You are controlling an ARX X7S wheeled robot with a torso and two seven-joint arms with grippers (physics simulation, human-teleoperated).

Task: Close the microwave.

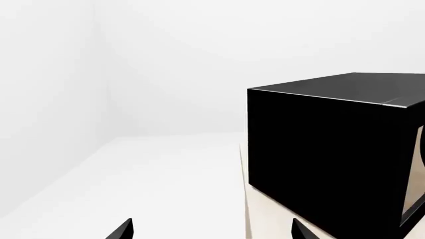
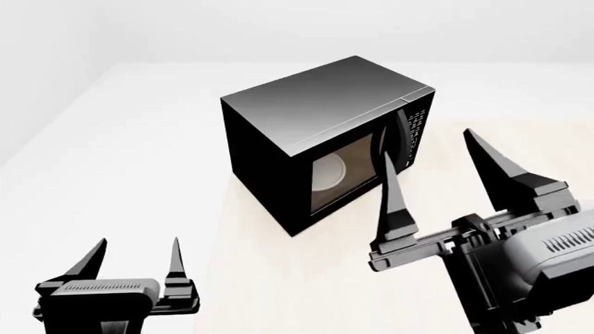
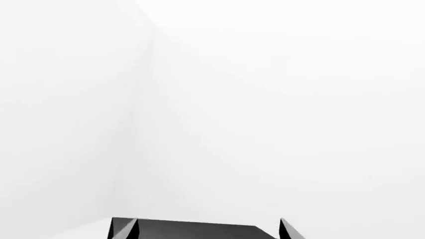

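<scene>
From the left wrist, the microwave (image 1: pixel 329 154) shows a glossy, rigid black flank on the pale worktop (image 1: pixel 265 219); it looks heavy. From the head, its front faces right and toward the robot, long axis across; the door (image 2: pixel 348 170) seems almost shut, best nudged near the handle (image 2: pixel 401 139). The left claw (image 2: pixel 138 261) and right claw (image 2: pixel 444 182) both gape, empty. The right wrist sees only its top.

- I see a large black box-shaped microwave (image 2: pixel 307 111) with a smooth, glossy shell and a glassy window.
- The pale beige counter (image 2: pixel 278 278) looks smooth and matt.
- The dark pincer fingers (image 2: pixel 394 202) look like matt plastic.
</scene>
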